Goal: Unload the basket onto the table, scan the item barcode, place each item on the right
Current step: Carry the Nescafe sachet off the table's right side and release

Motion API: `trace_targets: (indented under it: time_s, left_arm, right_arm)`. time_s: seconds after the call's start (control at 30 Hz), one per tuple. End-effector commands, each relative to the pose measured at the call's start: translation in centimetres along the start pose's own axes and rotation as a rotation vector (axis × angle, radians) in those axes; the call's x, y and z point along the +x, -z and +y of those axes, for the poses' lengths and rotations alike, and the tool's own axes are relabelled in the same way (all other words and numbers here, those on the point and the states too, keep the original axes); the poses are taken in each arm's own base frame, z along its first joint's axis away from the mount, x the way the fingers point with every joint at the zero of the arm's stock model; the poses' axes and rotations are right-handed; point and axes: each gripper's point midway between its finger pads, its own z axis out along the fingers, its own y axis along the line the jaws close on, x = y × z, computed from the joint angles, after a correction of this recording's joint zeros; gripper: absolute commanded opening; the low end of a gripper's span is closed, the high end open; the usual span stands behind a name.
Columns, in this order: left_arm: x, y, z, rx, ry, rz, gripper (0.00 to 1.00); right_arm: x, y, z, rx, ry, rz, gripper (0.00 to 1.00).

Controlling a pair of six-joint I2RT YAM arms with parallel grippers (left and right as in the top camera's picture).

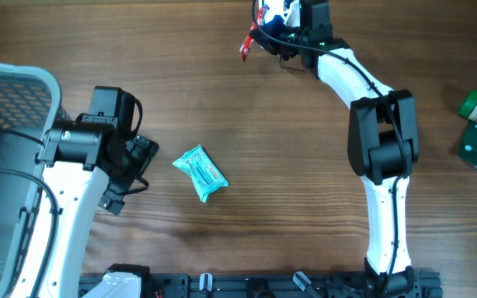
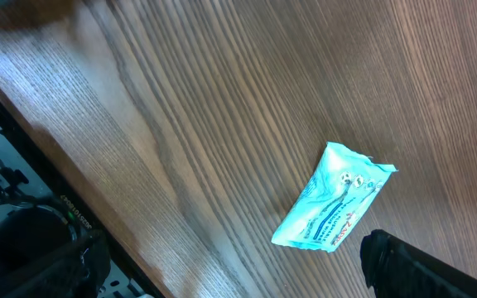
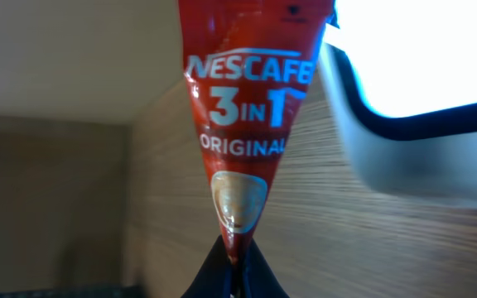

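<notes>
My right gripper (image 3: 234, 269) is clamped tight on the middle of a red Nescafé 3 in 1 Original sachet (image 3: 243, 108), which stands up from the jaws with its printed front toward the wrist camera. I see no barcode on that face, so I take it to be on the other side. Just past the sachet, to its right, is a pale shape with a dark band (image 3: 412, 141); it is too blurred to say whether it is the scanner.

From overhead, this gripper hangs at the far edge of the table (image 1: 247, 108). I judge this to be the presenting step: next I would let go of the sachet.

Well apart, my left gripper (image 1: 131, 170) is spread wide and holds nothing. A teal packet (image 1: 200, 172) lies just to its right, a basket (image 1: 23, 79) to its left.
</notes>
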Motion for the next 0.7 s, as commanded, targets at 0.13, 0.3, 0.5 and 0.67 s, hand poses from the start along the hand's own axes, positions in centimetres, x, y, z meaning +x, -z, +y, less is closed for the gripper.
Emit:
trace_targets:
  time_s: [0.13,0.3,0.5,0.67]
  left_arm:
    - [-0.2,0.4,-0.1,0.016,0.002,-0.007,1.00]
    - [-0.2,0.4,-0.1,0.016,0.002,-0.007,1.00]
    - [-0.2,0.4,-0.1,0.016,0.002,-0.007,1.00]
    - [-0.2,0.4,-0.1,0.016,0.002,-0.007,1.00]
  right_arm:
    - [-7.5,12.6,4.6,0.315,0.315,-0.276,0.05]
    - [-14.9,30.1,0.8,0.789,0.209,-0.694,0.05]
    - [-16.2,49.5,-14.8,1.394,-0.108,-0.925,0.05]
    - [-9.9,54.1,-29.7,1.617,-0.325,-0.613,0.05]
